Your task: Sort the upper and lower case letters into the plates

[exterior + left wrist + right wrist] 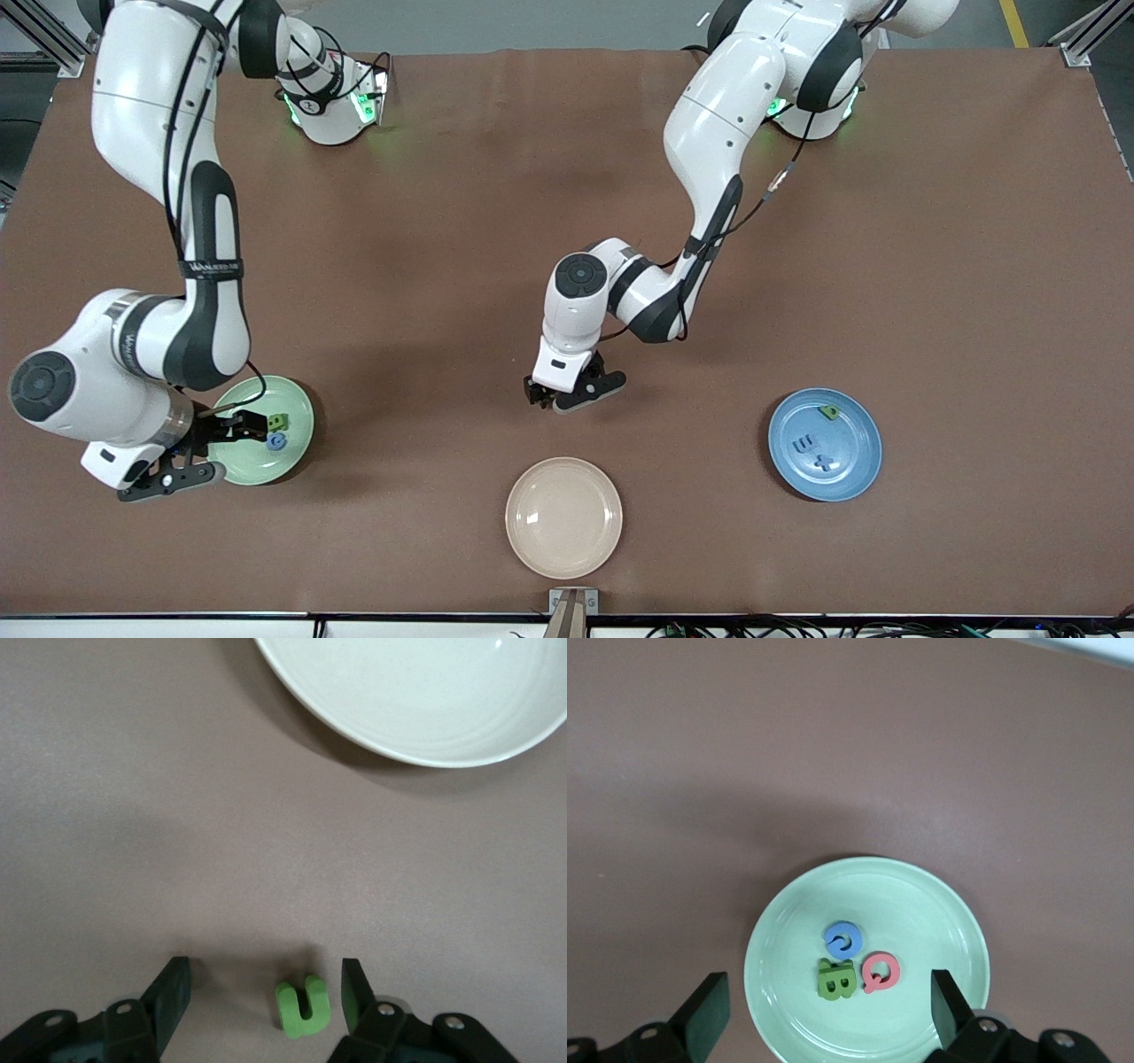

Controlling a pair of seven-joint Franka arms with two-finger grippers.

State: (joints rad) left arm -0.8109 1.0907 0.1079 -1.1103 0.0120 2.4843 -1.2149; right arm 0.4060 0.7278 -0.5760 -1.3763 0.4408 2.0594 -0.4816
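A: Starting nearest the camera, we are seeing the cream plate [563, 517] lying bare on the worktop [461, 221]. Which step are we working on?

B: We are judging it as a pick. Our left tool [576, 396] is hanging low over the worktop just beyond that cream plate, its fingers [173, 992] spread and straddling a small green letter [303, 1006] without touching it. Next we are needing to close squarely on that letter, which is tiny and could slip sideways.

A: And the other arm?

B: Our right tool [208, 447] is hovering over the mint plate [299, 416] at the right arm's end, released and holding nothing.

A: What are the dishes holding?

B: In the mint plate we are counting three capitals: a blue G [843, 940], a red Q [881, 972] and a green B [835, 980], clustered and touching. In the blue plate [864, 443], on the left arm's side, we are seeing a green letter [830, 411] near the rim and two blue letters [815, 453] nearer the middle.
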